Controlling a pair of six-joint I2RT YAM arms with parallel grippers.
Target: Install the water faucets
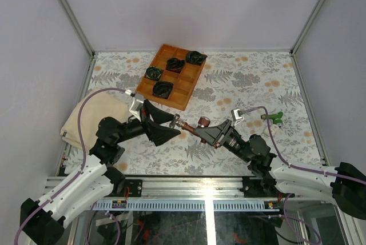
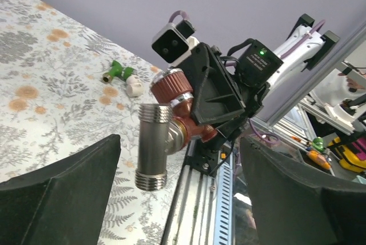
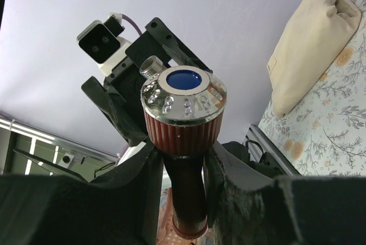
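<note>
Right tool [image 3: 183,171] clenched on stem of red-brown faucet [image 2: 171,88], held above bench [image 1: 246,79]. Left tool [image 1: 171,125] released, fingers spread wide around silvery threaded end [image 2: 153,148], untouched. Green faucet [image 1: 276,117] on bench behind right tool

Soft, even, bright light from overhead; shadows faint. A white glare streak crosses the base rail [image 1: 183,183] at six o'clock. Left wrist view: the left gripper's fingers [image 2: 63,191] look soft, possibly defocused.
</note>
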